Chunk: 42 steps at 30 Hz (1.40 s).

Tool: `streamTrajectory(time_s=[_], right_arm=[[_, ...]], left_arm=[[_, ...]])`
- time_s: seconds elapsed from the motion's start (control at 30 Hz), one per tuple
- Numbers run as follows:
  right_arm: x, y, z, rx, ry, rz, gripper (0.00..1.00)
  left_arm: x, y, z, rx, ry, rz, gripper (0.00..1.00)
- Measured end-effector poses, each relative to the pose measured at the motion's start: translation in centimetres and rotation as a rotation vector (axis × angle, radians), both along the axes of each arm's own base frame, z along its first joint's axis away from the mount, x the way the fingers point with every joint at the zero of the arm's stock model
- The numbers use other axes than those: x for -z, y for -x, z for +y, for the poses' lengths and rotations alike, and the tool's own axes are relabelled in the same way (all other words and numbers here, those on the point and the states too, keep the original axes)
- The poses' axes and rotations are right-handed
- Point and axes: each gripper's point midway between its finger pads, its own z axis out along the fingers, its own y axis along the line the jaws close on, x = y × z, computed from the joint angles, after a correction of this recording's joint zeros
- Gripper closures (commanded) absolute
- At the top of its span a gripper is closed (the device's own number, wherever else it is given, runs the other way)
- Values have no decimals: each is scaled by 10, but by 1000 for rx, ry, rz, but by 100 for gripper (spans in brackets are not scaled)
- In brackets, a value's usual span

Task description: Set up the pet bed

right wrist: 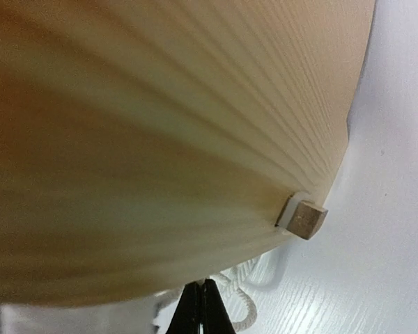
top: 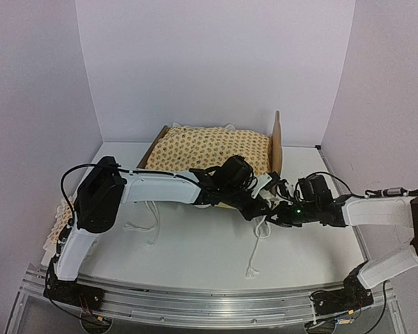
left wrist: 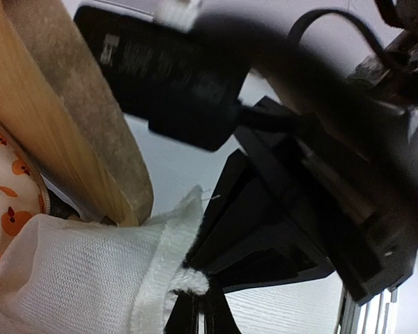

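Left fingers (left wrist: 184, 320) and right fingers (right wrist: 192, 316) sit closed beside the pet bed (top: 276, 139).

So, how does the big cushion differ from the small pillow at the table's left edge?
The cushion looks much larger than the pillow. The cushion lies in the pet bed; the pillow lies on the table, partly behind the left arm. Both are cream with a small pattern.
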Motion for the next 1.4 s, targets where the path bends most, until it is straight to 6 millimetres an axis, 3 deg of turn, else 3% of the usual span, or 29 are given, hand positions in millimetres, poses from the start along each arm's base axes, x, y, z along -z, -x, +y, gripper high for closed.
streamTrajectory(time_s=[0.3,0.33,0.5,0.57,0.63,0.87,1.0,1.13,1.23,1.4], right_arm=[[1,7,22,-56,44,-122,100],[2,6,25,-66,40,-131,100],[2,3,34,-102,45,-180,100],[3,5,36,-112,76,-203,100],[6,8,38,-121,129,-227,100],[9,8,47,-137,248,-284,100],[10,9,47,-153,298,-301,100],[10,16,53,-209,334,-322,100],[10,25,67,-283,347,-348,100],[14,42,78,-357,370,-367,100]], left_arm=[[16,9,26,104,-18,138,99],[16,11,28,126,-13,145,94],[16,15,39,236,-2,141,51],[20,19,46,292,-12,116,41],[25,23,55,352,-35,84,38],[41,36,113,544,-123,-39,42],[47,39,145,618,-144,-120,51],[64,24,156,634,-179,-246,56],[79,13,160,626,-213,-338,71],[90,-17,152,557,-239,-523,71]])
